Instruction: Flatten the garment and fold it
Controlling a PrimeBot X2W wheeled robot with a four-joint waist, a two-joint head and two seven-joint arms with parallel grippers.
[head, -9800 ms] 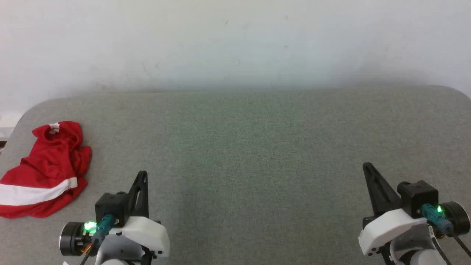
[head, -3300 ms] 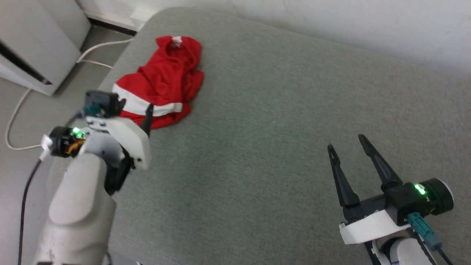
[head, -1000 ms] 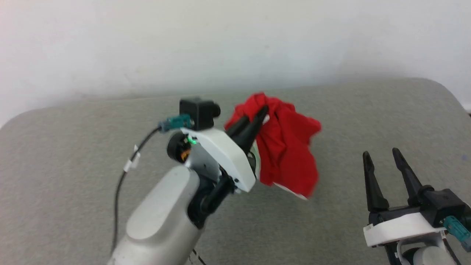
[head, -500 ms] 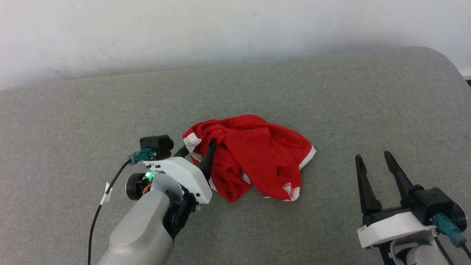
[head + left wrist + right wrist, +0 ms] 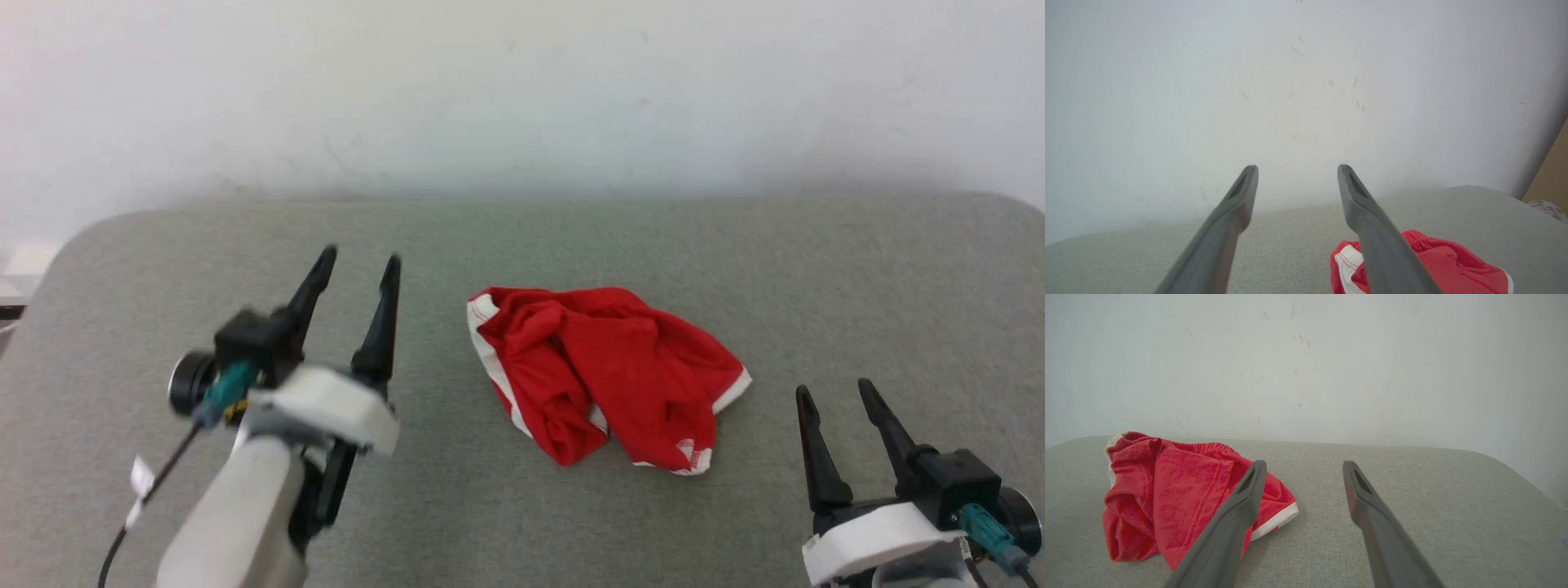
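The garment lies bunched, its folds hiding much of its cloth; the marking on its white hem is too small to read. In the left wrist view a finger covers part of it and the bottom edge cuts it off. The housing behind the left claw is blurred; the body of the right claw runs off the bottom edge.

A grey, cloth-covered tabletop with rounded corners stands against a plain white wall, faintly scuffed and softly, evenly lit. The left wrist view shows a tan surface beyond the wall's edge.
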